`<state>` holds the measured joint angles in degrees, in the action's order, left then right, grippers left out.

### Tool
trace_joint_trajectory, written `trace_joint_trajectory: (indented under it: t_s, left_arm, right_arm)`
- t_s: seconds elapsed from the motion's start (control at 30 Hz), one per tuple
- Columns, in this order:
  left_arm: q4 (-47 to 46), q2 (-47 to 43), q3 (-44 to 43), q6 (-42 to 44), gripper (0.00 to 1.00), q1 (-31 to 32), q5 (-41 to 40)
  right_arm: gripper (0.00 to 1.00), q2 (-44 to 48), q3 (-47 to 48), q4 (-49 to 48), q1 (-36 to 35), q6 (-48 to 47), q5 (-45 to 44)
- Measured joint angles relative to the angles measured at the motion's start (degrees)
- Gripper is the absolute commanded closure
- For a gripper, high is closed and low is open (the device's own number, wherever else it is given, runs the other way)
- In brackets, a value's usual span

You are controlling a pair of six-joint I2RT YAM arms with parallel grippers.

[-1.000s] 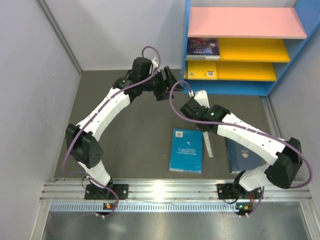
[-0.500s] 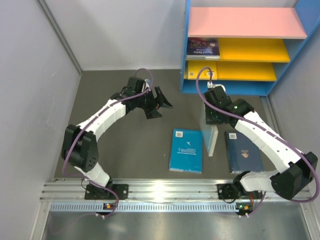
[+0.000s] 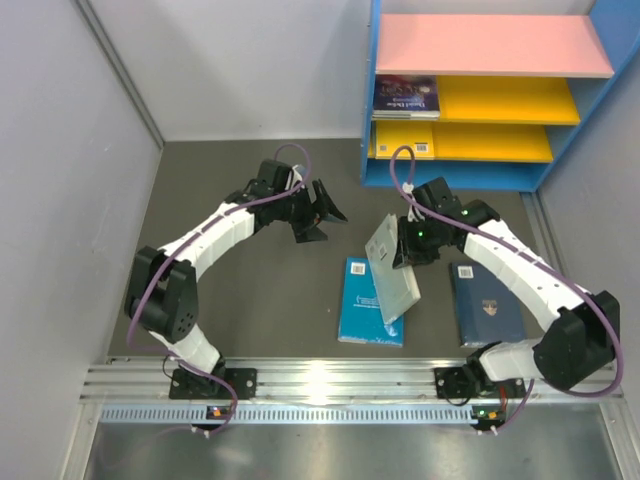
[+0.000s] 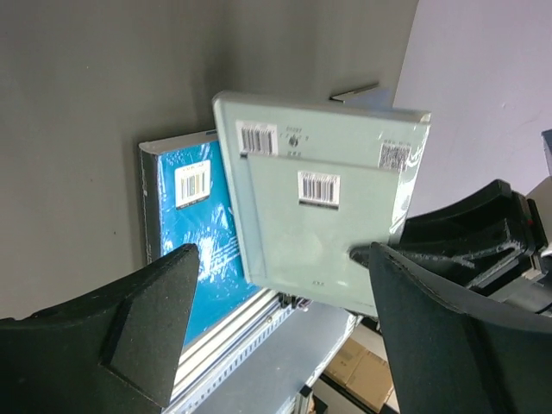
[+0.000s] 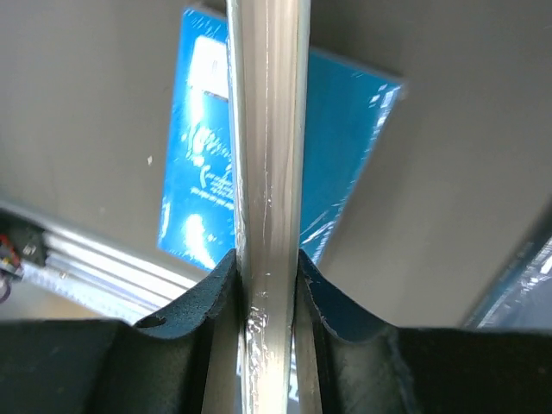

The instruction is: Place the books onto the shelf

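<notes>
Left pincer [image 3: 322, 218] is spread wide with nothing in it. It's pointed at the grey-green book [image 3: 392, 268], which is out in front of its fingertips and not touching them. My guess is it's sitting there to stay out of the way, or to steady the book if needed.

The right pincer [image 3: 408, 245] is clamped on that book's thin edge, one jaw on each face, holding it tilted up off the table [image 3: 250, 290]. An edge grip makes sense to me if you want to slide it onto a board.

Below the held book lies the teal-blue book [image 3: 356, 305], flat and partly hidden by it. Off to the right pincer's right, beside its arm, the navy book [image 3: 488, 305] lies flat too.

The shelf [image 3: 372, 100] stands beyond the right pincer. It has a purple galaxy book [image 3: 405, 95] on the upper yellow board and a yellow book [image 3: 403, 140] on the lower one. So it looks like three are left to shelve.
</notes>
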<state>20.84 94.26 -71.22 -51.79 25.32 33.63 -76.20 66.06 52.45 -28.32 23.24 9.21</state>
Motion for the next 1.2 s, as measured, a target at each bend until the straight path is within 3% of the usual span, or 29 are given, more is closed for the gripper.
trace_joint_trajectory:
  t_s: [0.63,0.77,0.9,1.1,1.2]
  left_arm:
    - [-1.05,5.79,-0.37,1.46,0.19,0.00,1.92]
    - [-0.57,5.79,-0.37,1.70,0.19,0.00,2.14]
    - [0.59,5.79,-1.03,2.40,0.20,-0.02,2.08]
    - [3.21,5.77,-2.58,3.85,0.20,-0.57,1.79]
    - [4.09,5.75,-2.95,4.11,0.21,-0.76,1.57]
  right_arm:
    - [1.00,-9.38,3.10,-0.59,0.39,-2.91,14.60]
    - [1.00,-10.47,5.42,1.29,0.37,-3.48,14.45]
    - [1.00,-13.86,17.38,8.87,0.61,-4.20,8.68]
    - [1.00,-21.24,54.95,17.51,1.70,-5.66,-1.75]
    - [1.00,-21.20,66.88,17.84,2.38,-5.42,-7.15]
